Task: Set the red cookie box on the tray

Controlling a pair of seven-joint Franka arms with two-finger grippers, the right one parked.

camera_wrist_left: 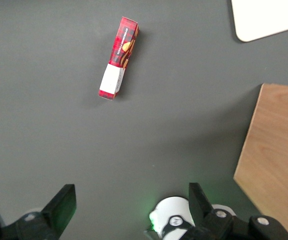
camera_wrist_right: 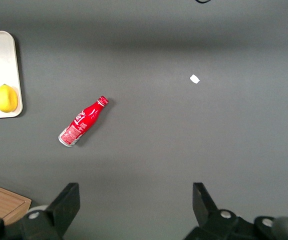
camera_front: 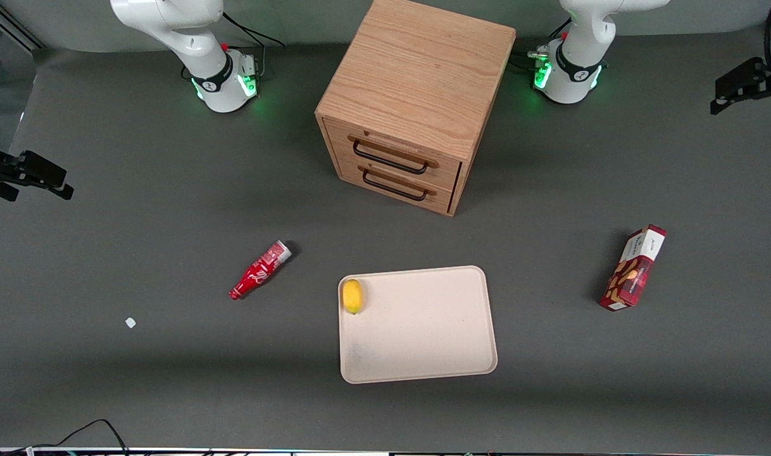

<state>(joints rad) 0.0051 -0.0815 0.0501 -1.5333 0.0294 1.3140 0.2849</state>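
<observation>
Item status: task not begun; every step is left to do.

Contents of the grey counter (camera_front: 138,209), as the front view runs:

- Small white scrap (camera_front: 130,323), toward the parked arm's end, lying alone.
- Red soda bottle (camera_front: 259,270), on its side, well apart from the tray; not part of the task.
- Tray (camera_front: 423,354), cream, flat, low-rimmed, in front of the wooden drawer cabinet (camera_front: 417,101) and nearer the front camera than it. It bears only a yellow lemon (camera_front: 352,296), set against the rim on the bottle's side (most of the tray's surface is bare, so there looks to be ample room for a long carton).
- Red cookie box (camera_front: 634,268), toward the working arm's end, lying flat on the counter, well apart from the tray. Long axis slanted, white end panel pointing away from the front camera. Nothing touches it.

Pincer (camera_wrist_left: 128,212): held high above the counter near the working arm's base, as the left wrist view shows; fingers spread wide with nothing between them. The red cookie box (camera_wrist_left: 118,58) lies well ahead of it, untouched.

Remaining, by judgement: bring the pincer down over the box, close across its narrow width, lift, carry it to the tray and set it down clear of the lemon.
</observation>
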